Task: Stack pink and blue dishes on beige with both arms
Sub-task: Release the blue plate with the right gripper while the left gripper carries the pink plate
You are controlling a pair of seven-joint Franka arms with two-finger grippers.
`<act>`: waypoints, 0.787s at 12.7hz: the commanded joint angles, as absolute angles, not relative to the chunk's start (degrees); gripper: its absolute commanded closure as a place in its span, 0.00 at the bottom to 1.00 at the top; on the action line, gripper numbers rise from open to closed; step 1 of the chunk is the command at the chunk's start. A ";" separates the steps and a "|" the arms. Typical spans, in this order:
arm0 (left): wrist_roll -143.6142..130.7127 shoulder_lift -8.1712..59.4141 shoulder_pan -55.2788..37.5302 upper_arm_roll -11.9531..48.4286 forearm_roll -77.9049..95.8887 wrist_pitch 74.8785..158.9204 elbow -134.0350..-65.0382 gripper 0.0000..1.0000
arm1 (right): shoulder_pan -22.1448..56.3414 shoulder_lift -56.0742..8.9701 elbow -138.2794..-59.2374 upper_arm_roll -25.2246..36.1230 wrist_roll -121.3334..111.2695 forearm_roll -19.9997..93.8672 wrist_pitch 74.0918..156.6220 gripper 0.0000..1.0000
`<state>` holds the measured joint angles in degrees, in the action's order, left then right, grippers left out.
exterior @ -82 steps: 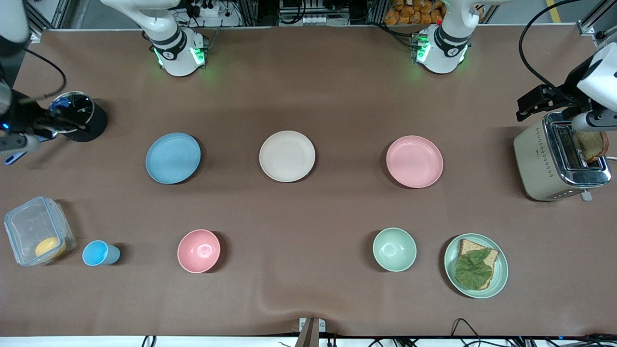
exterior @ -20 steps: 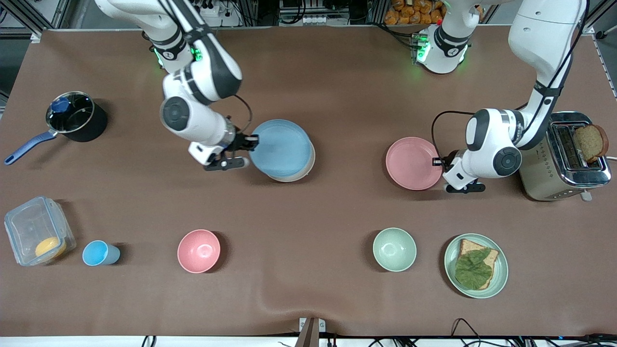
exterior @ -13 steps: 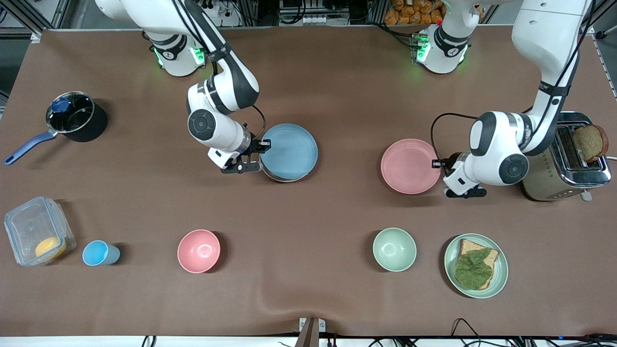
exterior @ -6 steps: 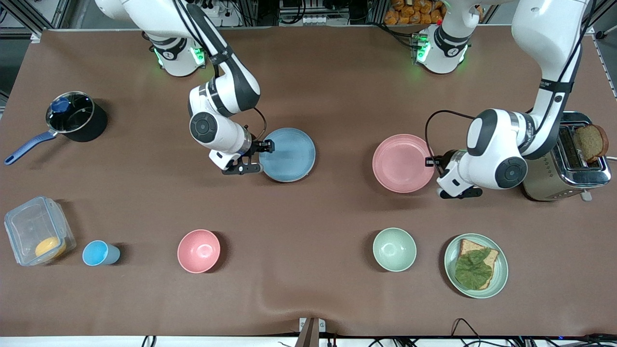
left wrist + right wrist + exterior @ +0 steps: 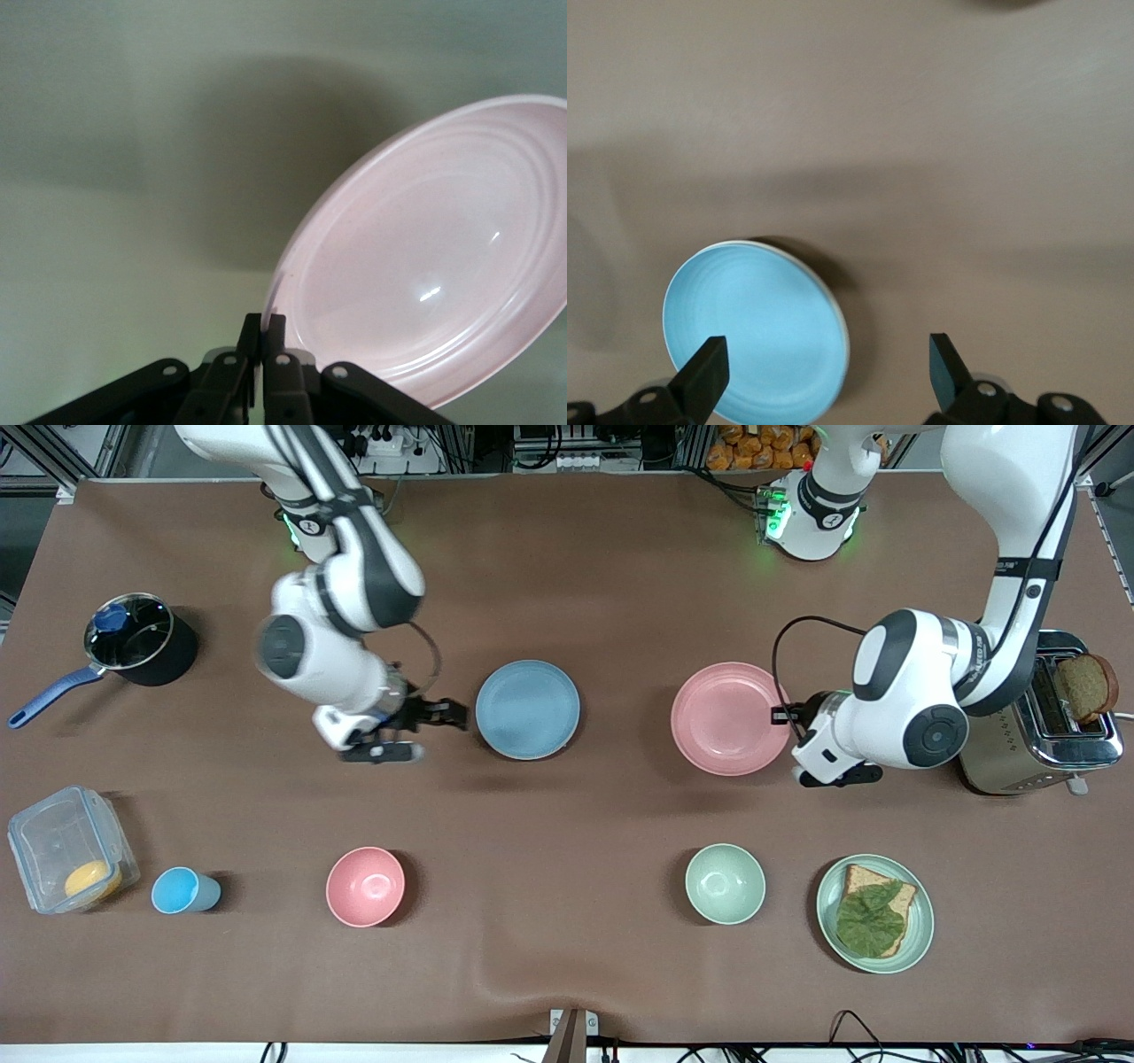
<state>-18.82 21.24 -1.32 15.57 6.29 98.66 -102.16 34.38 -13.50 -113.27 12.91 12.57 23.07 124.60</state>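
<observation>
I am the pair of arms at this bench (image 5: 567,558), and the next move turns on one line: from my left hand (image 5: 791,717) to the stack in the middle.

My left hand is clenched on the rim of the pink plate (image 5: 728,717), pinching it at the plate's three o'clock edge as the front view shows it. In the left wrist view the two fingers (image 5: 263,336) sit pressed together on that rim, and the pink plate (image 5: 425,257) tips up off the bench with its shadow below, so I judge it lifted clear.

The blue plate (image 5: 528,709) lies flat at the bench's centre; in the right wrist view a pale edge peeks out under it (image 5: 843,332), which I take for the beige plate, otherwise hidden. So blue looks placed, and pink is what remains.

From the pink plate the stack lies at nine o'clock in the front view, with bare bench between them. A plate has no long axis, so only the centring matters.

My right hand (image 5: 423,722) is released, fingers spread wide, just off the blue plate's nine o'clock edge, holding nothing. It has to stay clear of the stack as pink arrives.
</observation>
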 commanded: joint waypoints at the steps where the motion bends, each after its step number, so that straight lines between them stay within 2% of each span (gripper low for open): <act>1: -22.93 20.83 -1.05 19.41 7.64 96.94 -100.20 1.00 | 34.10 -12.48 -103.24 17.30 13.01 13.33 111.16 0.00; 3: -25.48 21.00 -1.40 22.05 9.65 97.47 -99.41 1.00 | 33.58 -12.92 -94.87 19.24 13.10 7.14 101.82 0.00; 7: -33.19 21.53 -6.22 24.26 12.48 101.59 -99.05 1.00 | 32.08 -12.22 -86.77 24.33 13.09 6.42 90.82 0.00; 10: -40.76 22.41 -11.94 24.26 13.18 106.42 -99.05 1.00 | 31.99 -8.98 -85.43 29.43 12.04 6.68 89.65 0.00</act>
<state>-36.87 21.50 -9.17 24.40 11.49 104.17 -99.85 32.22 -11.39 -86.20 27.45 12.42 7.51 90.86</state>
